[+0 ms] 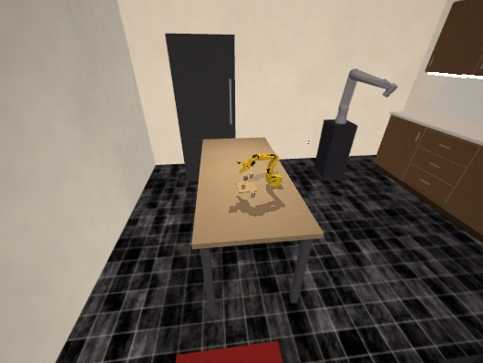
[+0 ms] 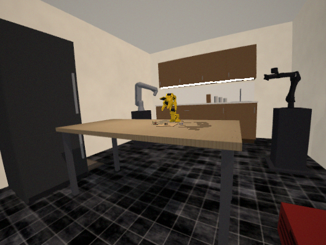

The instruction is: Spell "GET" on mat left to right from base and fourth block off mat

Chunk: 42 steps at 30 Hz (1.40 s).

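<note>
The yellow arm (image 1: 269,166) stands on the wooden table, with its base beside the small tan mat (image 1: 246,187). My gripper (image 1: 239,163) hangs in the air above the far side of the mat, partly open, with nothing seen between the fingers. It also shows in the exterior view (image 2: 162,99). One small block (image 1: 243,186) lies on the mat. Two blocks (image 1: 248,175) lie close together just beyond the mat, under the gripper. Another block (image 1: 252,194) sits at the mat's near edge. The letters are too small to read.
The table (image 1: 252,196) is long, with its edges far from the mat. A dark fridge (image 1: 202,91) stands behind it. A grey arm on a black pedestal (image 1: 337,146) stands to the right, off the table.
</note>
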{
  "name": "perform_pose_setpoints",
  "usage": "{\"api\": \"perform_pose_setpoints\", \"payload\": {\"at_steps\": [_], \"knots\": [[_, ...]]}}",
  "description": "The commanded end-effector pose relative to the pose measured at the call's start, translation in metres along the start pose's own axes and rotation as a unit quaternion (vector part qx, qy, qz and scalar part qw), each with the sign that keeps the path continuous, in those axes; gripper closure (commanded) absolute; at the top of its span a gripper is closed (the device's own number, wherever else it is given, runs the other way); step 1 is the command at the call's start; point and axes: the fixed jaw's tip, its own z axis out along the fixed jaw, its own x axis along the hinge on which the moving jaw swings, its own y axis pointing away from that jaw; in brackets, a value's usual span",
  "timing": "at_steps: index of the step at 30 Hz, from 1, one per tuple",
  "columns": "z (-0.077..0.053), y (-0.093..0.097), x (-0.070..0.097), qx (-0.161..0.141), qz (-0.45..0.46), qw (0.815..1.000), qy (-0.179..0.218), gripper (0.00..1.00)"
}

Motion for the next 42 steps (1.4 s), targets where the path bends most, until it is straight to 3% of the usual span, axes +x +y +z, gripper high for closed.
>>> {"api": "perform_pose_setpoints", "payload": {"at_steps": [1, 5, 7, 8, 14, 22, 24, 25, 42], "knots": [[-0.02, -0.009, 0.011, 0.026, -0.093, 0.99, 0.098, 0.68], [-0.002, -0.016, 0.027, 0.036, -0.095, 0.986, 0.133, 0.68], [-0.002, -0.016, 0.027, 0.036, -0.095, 0.986, 0.133, 0.68], [0.003, -0.018, 0.032, 0.044, -0.109, 0.98, 0.163, 0.68], [0.023, -0.029, 0.056, 0.065, -0.125, 0.96, 0.244, 0.68], [0.03, -0.033, 0.066, 0.085, -0.153, 0.926, 0.333, 0.68], [0.03, -0.033, 0.066, 0.085, -0.153, 0.926, 0.333, 0.68], [0.03, -0.033, 0.066, 0.089, -0.162, 0.916, 0.356, 0.68], [0.03, -0.033, 0.066, 0.089, -0.162, 0.916, 0.356, 0.68]]}}
